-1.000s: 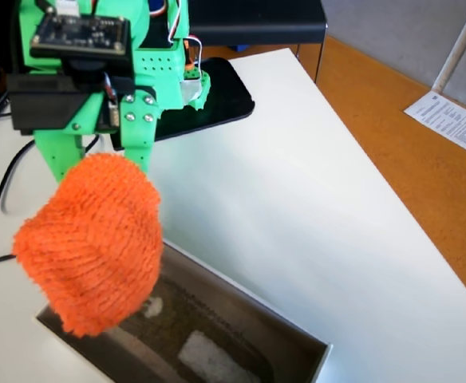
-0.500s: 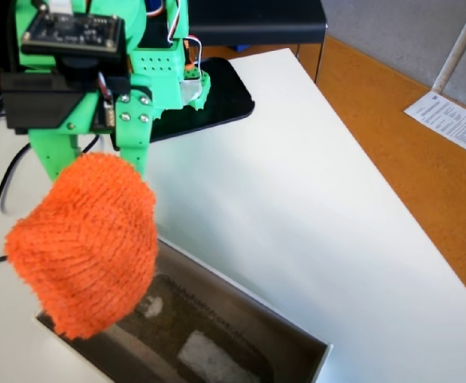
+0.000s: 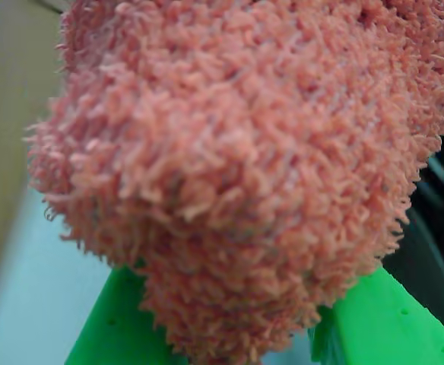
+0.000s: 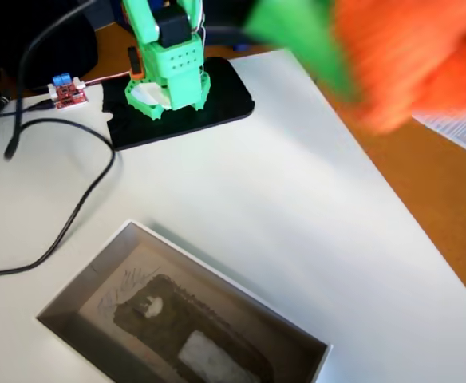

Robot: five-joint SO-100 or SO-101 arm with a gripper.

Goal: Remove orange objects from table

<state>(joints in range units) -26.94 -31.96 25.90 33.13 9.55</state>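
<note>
Table (image 4: 281, 207) basically clear of orange now, just grey box (image 4: 97, 275), cables, red board (image 4: 67, 93) left on it. Orange cloth bundle (image 4: 412, 60) up in air at top right of fixed view, blurred, out over table's far edge and brown floor. Wrist view: bundle (image 3: 245, 175) fills frame, green gripper (image 3: 229, 346) clamped on it. Lift looks done; drop-off somewhere off table not yet done, I'd say.
</note>
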